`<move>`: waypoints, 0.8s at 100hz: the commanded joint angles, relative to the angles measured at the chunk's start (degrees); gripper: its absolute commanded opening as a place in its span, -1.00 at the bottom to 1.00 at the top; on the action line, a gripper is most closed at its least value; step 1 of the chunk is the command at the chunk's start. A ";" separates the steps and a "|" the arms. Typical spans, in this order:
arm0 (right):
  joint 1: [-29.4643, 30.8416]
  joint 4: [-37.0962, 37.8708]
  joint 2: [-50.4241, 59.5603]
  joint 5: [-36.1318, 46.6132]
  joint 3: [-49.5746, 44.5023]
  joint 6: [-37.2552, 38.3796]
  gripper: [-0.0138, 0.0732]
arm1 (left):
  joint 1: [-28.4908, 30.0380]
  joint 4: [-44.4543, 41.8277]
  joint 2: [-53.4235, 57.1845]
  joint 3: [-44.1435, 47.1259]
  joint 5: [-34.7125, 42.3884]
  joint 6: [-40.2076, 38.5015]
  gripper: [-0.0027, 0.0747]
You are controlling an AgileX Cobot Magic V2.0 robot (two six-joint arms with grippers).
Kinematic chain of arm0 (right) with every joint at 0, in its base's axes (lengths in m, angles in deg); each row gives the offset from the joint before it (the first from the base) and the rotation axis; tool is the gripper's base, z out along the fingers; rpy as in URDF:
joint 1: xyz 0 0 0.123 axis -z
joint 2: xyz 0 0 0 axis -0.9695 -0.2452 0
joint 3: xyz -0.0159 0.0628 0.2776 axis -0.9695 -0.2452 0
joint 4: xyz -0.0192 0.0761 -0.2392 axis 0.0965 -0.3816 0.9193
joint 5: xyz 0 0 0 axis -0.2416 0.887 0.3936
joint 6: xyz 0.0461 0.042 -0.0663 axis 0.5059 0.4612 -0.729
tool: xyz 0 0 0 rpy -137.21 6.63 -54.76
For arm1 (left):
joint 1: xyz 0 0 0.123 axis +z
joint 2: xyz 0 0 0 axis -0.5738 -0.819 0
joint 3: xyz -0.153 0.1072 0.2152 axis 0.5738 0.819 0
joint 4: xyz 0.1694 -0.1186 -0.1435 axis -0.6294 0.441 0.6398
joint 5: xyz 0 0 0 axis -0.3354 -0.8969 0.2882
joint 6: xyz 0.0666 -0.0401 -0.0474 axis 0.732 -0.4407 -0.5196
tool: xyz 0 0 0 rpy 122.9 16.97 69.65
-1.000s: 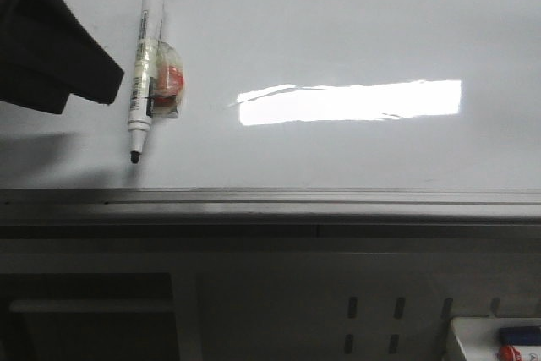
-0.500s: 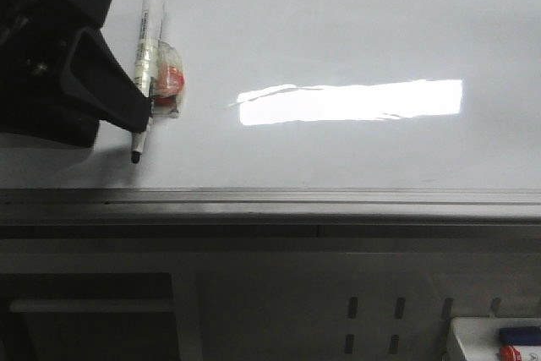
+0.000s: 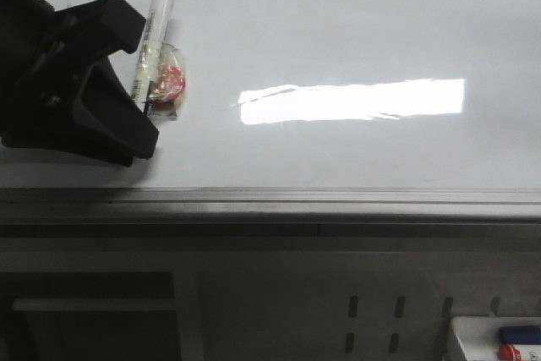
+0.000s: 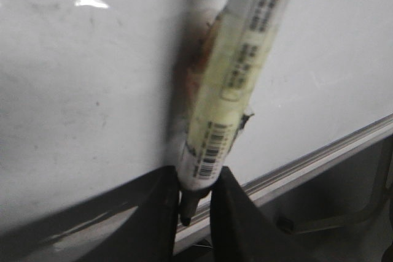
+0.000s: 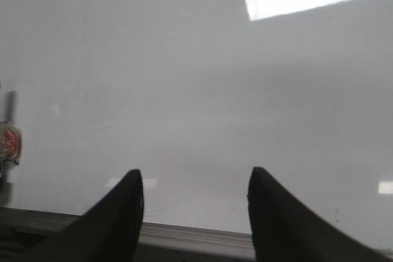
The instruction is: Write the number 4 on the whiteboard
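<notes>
The whiteboard lies flat as the working surface, glossy, with a bright glare patch near its middle and a grey edge rail along the near side. No marker lines show on it in any view.

From the front, the left tool sits over the board at about 9 o'clock from the glare, a black bulk that hides the marker's tip end. The marker slants up out of it toward 1 o'clock, black cap end farthest from the tool, and a small red piece wrapped in clear tape clings to the barrel's side.

The left wrist view settles what the front cannot: the two black fingers are clamped on the marker just above its dark tip, barcode label right at the pinch. Whether the tip touches the board I cannot tell.

The right tool never appears in the front view. Its own wrist view shows the right tool over bare board, fingers spread wide with nothing between them, and the red piece just at the frame's edge.
</notes>
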 commanded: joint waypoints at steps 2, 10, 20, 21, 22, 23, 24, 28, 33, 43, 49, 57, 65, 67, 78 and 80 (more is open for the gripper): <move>0.26 0.09 -0.94 3.74 3.82 -2.05 0.11 | 0.22 -0.31 0.52 -1.09 4.58 -0.57 -0.98; 0.05 -1.04 -1.14 2.51 7.02 -6.50 0.11 | 0.22 -0.31 2.23 -1.21 3.83 -0.35 -0.98; -0.32 -6.01 -3.01 -2.22 12.19 -16.61 0.11 | -0.56 -0.45 5.56 -2.00 -0.25 7.51 -0.98; -0.49 -6.55 -3.23 -2.72 12.60 -17.54 0.11 | -0.67 -0.45 6.12 -2.23 -0.68 8.38 -0.98; -0.50 -7.11 -3.70 -3.77 13.42 -19.51 0.11 | -0.93 -0.45 6.41 -2.35 -1.56 9.26 -0.98; -0.74 -8.23 -3.95 -4.31 13.82 -20.51 0.11 | -1.07 -0.45 6.71 -2.58 -2.02 11.04 -0.98; -0.83 -8.83 -4.49 -5.49 14.63 -22.55 0.11 | -1.39 -0.45 7.29 -2.69 -2.53 11.96 -0.98; -1.44 -13.10 -6.13 -8.60 16.61 -27.90 0.11 | -2.28 -0.45 8.92 -3.42 -5.55 17.70 -0.98; -2.51 -18.67 -9.21 -13.49 19.25 -36.67 0.11 | -3.91 -0.45 10.85 -4.12 -9.11 24.65 -0.98; -6.94 -27.39 -14.73 -18.83 22.27 -50.12 0.11 | -6.77 -0.67 14.23 -4.87 -15.15 37.63 -0.98; -10.57 -28.45 -17.60 -20.31 23.40 -54.95 0.11 | -8.13 -1.73 16.00 -4.87 -16.95 43.20 -0.98; -15.49 -27.92 -21.55 -20.77 24.48 -58.98 0.11 | -9.48 -5.20 17.65 -4.87 -18.03 44.82 -0.98; -20.98 -26.15 -25.07 -20.65 25.19 -59.66 0.11 | -9.66 -7.44 18.78 -4.87 -18.60 44.82 -0.98; -22.27 -25.56 -26.00 -20.49 25.48 -59.66 0.12 | -9.66 -7.74 18.92 -4.87 -18.72 44.82 -0.98; -27.76 -24.30 -30.54 -16.02 26.78 -59.66 0.18 | -9.66 -8.35 19.68 -4.87 -19.34 44.82 -0.98; -28.62 -24.30 -31.21 -14.73 27.07 -59.66 0.20 | -9.66 -8.35 19.68 -4.87 -19.45 44.82 -0.98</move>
